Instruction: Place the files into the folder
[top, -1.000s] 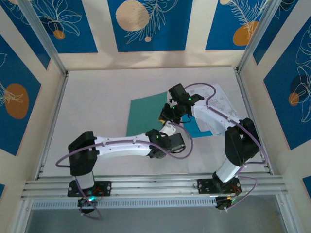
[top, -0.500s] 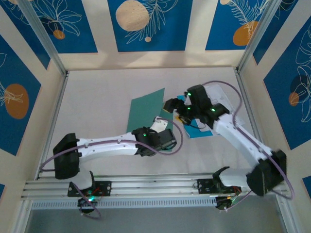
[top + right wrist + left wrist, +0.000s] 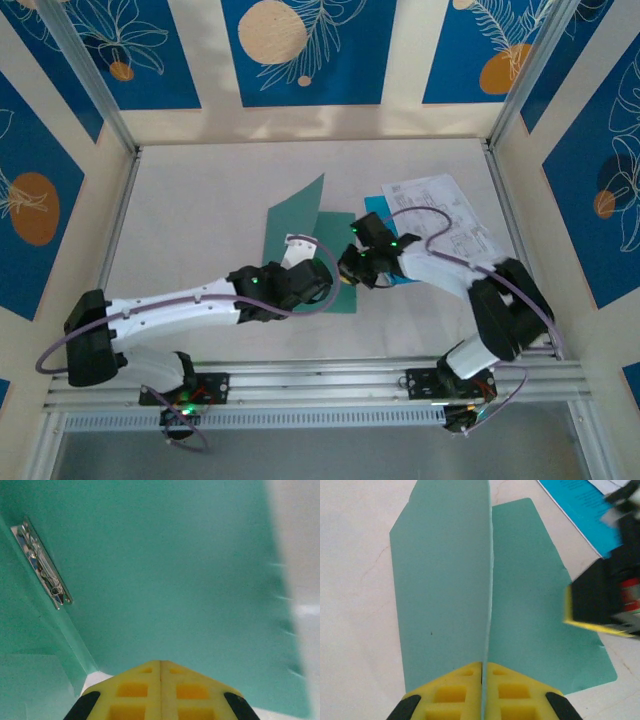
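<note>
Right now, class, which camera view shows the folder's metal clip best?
Right wrist view: the metal clip lies close and sharp along the inner fold of the folder. The left wrist and top views give the teal covers, the clip hidden or too small to tell.

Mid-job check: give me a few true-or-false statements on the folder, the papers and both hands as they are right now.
1. The left hand is shut on the edge of the folder cover, which stands raised. True.
2. The white sheets lie inside the folder. False: they lie on the table to the folder's right, outside it.
3. The right hand is shut, over the folder's inner face. True.
4. The right hand carries the blue sheet. False: nothing shows between its pads; the blue sheet lies partly under the white sheets.
5. A metal clip sits along the folder's fold. True.
</note>
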Controlling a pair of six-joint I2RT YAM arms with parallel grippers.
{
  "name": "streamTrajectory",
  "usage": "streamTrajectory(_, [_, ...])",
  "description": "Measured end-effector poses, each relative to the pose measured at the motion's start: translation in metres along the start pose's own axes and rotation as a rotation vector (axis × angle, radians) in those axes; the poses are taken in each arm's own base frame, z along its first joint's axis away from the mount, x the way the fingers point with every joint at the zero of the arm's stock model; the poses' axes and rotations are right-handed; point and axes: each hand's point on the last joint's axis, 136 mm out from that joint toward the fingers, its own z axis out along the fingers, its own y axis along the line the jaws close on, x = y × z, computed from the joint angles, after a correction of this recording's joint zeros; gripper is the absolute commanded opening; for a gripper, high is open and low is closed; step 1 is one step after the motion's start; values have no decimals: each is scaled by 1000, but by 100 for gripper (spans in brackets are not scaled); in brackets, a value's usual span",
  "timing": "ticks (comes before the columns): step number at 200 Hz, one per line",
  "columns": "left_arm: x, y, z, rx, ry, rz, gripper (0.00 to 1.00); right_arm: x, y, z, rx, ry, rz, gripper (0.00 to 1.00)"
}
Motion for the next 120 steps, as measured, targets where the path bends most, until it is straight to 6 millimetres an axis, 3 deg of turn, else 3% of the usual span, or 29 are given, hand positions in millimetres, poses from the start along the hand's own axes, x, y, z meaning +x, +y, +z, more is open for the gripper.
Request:
streamTrajectory(20, [-2,6,-3,19,-13,-52,0,1,9,22,19,22,-9,0])
streamTrajectory(53, [-5,24,-12,29,-37,-134,0,-2,-11,51,119,57,33,0])
streamTrajectory(84, [-8,54,-21,12,-64,-237,0,-7,-6,52,129,53,38,0])
streamTrajectory(120, [-1,107,-33,-66,-81,-397,3,-7,-7,53,143,59,43,0])
